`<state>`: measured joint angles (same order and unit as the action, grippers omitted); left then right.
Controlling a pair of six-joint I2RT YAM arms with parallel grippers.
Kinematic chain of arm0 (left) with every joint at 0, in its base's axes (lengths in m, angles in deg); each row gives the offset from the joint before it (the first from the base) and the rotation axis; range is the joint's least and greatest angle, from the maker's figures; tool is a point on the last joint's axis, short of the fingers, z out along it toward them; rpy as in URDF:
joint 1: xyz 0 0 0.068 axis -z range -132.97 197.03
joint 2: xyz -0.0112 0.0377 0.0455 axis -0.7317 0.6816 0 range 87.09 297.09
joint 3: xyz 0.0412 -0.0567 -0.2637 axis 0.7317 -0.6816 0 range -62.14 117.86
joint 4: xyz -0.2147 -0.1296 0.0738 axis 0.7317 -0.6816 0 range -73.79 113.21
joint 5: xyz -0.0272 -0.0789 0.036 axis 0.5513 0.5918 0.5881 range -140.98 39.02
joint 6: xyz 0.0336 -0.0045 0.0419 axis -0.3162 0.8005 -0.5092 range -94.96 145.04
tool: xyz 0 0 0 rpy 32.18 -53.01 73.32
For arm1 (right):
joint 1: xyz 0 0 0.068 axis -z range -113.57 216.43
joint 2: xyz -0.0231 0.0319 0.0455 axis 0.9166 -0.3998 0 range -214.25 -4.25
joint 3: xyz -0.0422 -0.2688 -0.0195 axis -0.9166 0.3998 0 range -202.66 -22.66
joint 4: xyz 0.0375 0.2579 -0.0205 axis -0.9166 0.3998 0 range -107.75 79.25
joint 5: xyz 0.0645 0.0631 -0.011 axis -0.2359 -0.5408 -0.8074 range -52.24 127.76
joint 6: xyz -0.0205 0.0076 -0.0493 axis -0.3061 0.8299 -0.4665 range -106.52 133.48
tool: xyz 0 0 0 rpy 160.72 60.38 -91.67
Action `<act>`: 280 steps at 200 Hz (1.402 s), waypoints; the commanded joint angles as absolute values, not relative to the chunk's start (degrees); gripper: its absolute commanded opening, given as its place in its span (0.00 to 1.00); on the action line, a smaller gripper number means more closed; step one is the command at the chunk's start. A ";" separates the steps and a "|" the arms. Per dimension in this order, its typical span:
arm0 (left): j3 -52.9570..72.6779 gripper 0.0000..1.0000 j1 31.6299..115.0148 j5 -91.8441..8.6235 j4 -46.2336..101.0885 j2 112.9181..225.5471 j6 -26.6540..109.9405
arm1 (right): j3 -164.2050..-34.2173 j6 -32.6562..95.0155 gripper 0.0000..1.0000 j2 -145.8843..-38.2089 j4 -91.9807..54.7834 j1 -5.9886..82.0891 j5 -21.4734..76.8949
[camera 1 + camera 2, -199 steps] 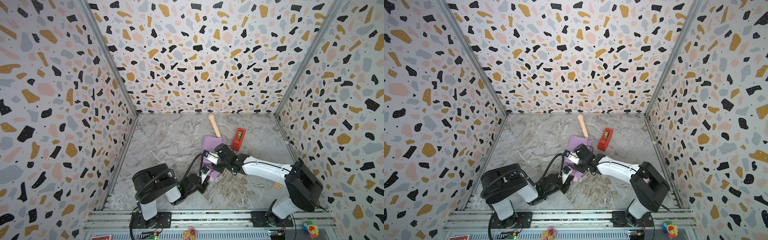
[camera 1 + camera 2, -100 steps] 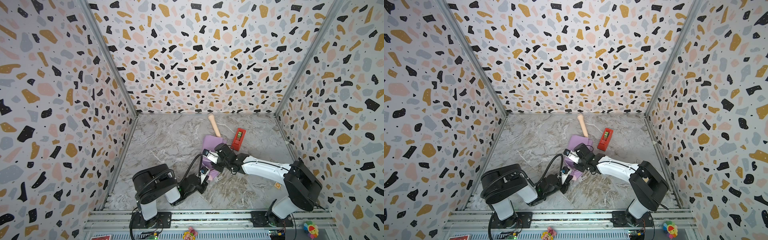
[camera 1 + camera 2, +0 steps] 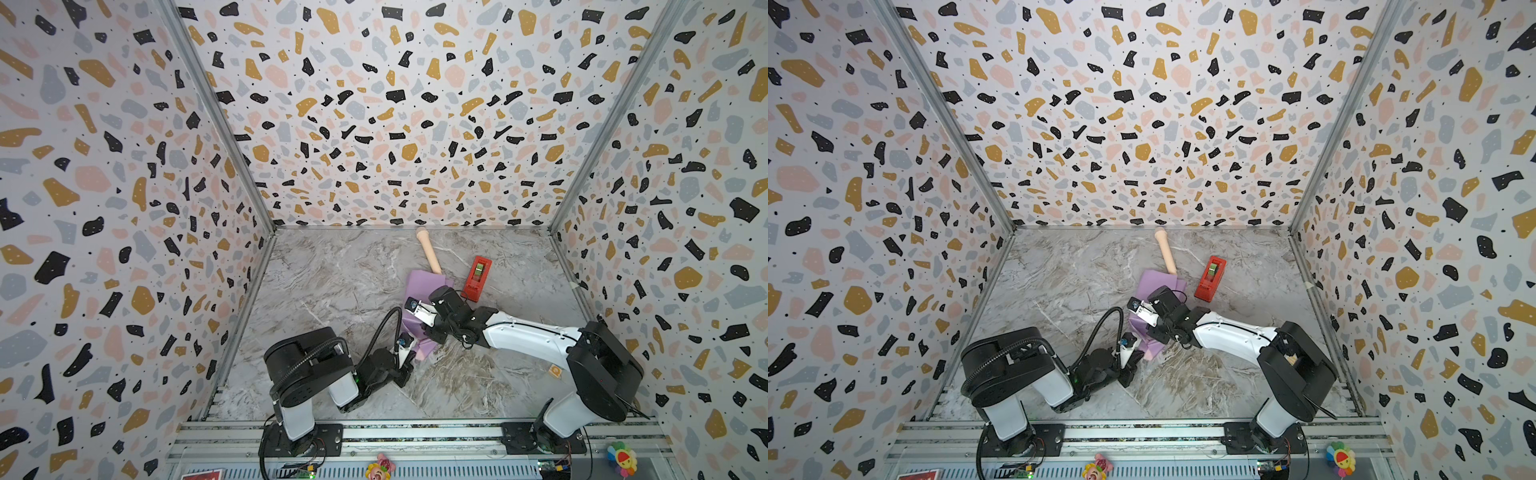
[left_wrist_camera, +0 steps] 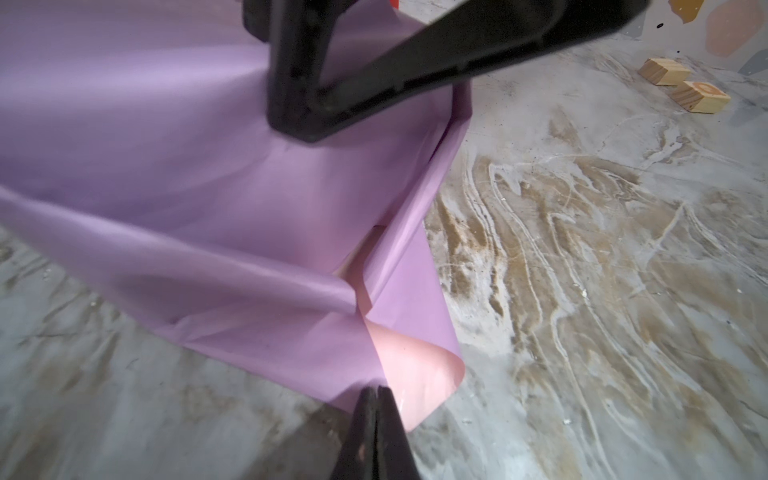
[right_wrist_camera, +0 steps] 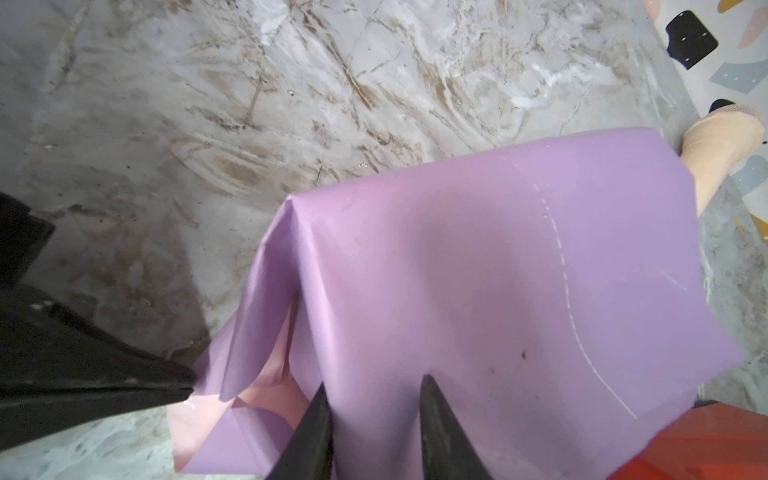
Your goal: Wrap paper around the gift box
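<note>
Left claw point(image 4: 376, 399) pinches paper's point(image 4: 187, 145) near corner; the sheet runs away over the box gripped by the part-shut right claw point(image 5: 374, 380).

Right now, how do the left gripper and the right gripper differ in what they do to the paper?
The left gripper has its fingers shut, pinching a loose corner of the paper where the pink side shows. The right gripper has its fingers apart.
The left gripper works at the sheet's low edge near the table. The right gripper clamps the raised lilac-covered box between its fingers.
Shared: both touch the same sheet.
</note>
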<state>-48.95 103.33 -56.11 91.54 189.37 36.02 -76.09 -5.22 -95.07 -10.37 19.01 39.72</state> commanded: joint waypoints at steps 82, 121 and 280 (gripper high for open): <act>-44.65 0.00 99.01 -57.13 88.00 189.78 38.05 | -73.34 -2.89 0.33 -99.65 0.71 20.11 40.81; -43.04 0.00 96.59 -56.87 86.71 191.05 38.95 | -73.28 -2.87 0.33 -99.48 0.79 20.11 40.96; -50.03 0.38 95.22 -55.28 69.05 160.21 51.48 | -81.22 -0.47 0.55 -89.90 -4.12 19.84 35.73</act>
